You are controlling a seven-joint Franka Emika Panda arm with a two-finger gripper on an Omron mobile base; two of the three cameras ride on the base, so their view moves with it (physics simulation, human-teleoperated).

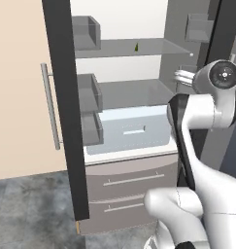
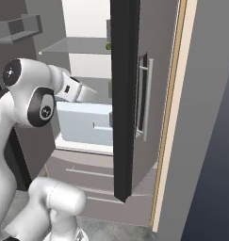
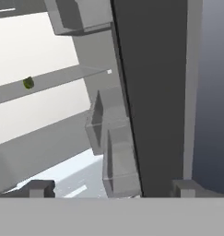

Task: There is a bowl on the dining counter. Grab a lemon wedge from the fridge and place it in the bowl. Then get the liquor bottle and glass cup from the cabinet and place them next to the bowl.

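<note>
My gripper, at bottom centre of the hand view, stands spread wide, holding nothing. The lemon wedge rests upper left on the open fridge's shelf.

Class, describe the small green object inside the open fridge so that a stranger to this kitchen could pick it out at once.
Start at the grey steel fridge, whose doors stand open. Find the upper grey shelf in its white interior. The lemon wedge sits there alone, a tiny dark yellow-green lump, the only coloured thing among grey shelves and bins.
</note>
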